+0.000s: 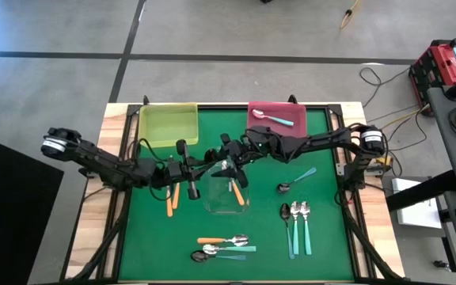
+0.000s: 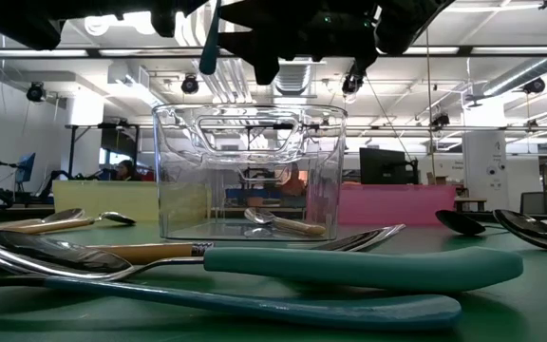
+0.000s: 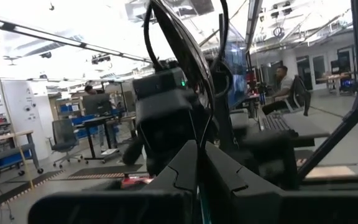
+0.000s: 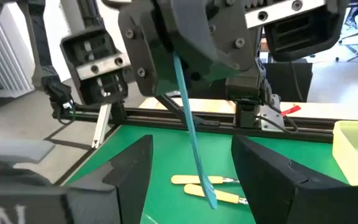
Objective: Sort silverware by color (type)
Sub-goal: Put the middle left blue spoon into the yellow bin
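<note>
**Holding a teal spoon upright between two hands over the middle of the bench**

The left hand [image 4: 180, 53] is clamped together just below the dark bowl of a teal-handled spoon [image 4: 192, 140]. The spoon hangs from it with its long axis close to vertical, tilted a little, and its lower end points down at the green bench [image 1: 323, 237]. The right hand [image 1: 232, 154] faces it closely. Its two fingers [image 4: 132, 168] stand wide apart on either side of the hanging handle and touch nothing, so the left hand alone carries the spoon.

Both hands meet near the middle of the bench, just above the clear box [image 2: 250, 171]. From table height the teal handle shows over one side of the box rather than over its centre. An orange-handled spoon [image 2: 283, 224] already lies inside the box.

The pink tray [image 1: 279, 107] at the far edge holds another teal spoon [image 1: 275, 119], so it looks like the likely place for this one. It lies towards the right arm's side, while the yellow tray [image 1: 169, 125] sits nearer the left arm. The open right hand should therefore close on the handle to take the spoon over, and the left hand should then let go.
</note>
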